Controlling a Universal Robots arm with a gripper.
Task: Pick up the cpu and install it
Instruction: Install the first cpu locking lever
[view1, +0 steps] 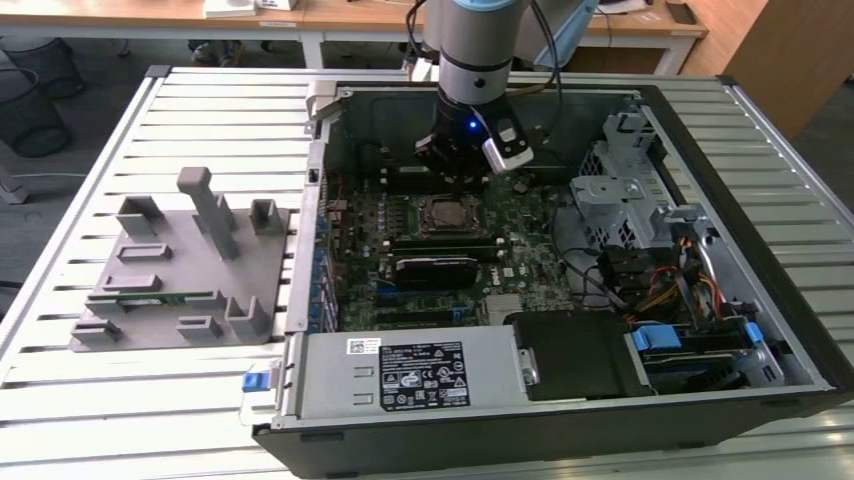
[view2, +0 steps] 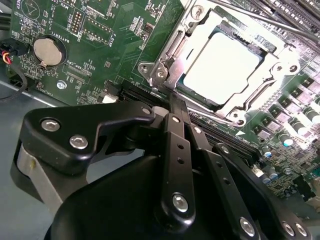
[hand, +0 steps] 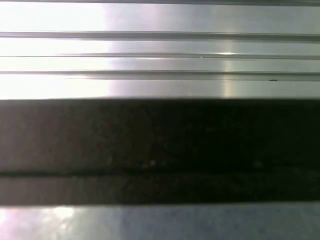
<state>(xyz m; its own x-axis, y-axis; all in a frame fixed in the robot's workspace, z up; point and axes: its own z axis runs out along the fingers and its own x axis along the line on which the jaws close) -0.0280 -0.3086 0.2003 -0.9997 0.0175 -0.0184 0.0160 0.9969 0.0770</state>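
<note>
A: Where's the cpu (view2: 224, 66)?
B: Lying flat in the socket (view2: 165, 70) on the motherboard (view2: 100, 45), metal frame around it, silver top glaring in the second wrist view. In the exterior view the cpu (view1: 442, 211) sits mid-board inside the open computer case (view1: 747, 130).

A: Gripper?
B: The gripper (view1: 454, 172) hangs over the board just beyond the socket, nothing in it. Black finger linkages run close side by side in the second wrist view, tips near the socket's edge. They're fully together.

A: Around it?
B: Coin cell battery (view2: 48, 50) on the board, well apart from the socket. Grey fixture (view1: 180, 270) on the slatted table (view1: 80, 400), at the exterior view's left of the case, with a green memory stick (view1: 158, 297) in it.
</note>
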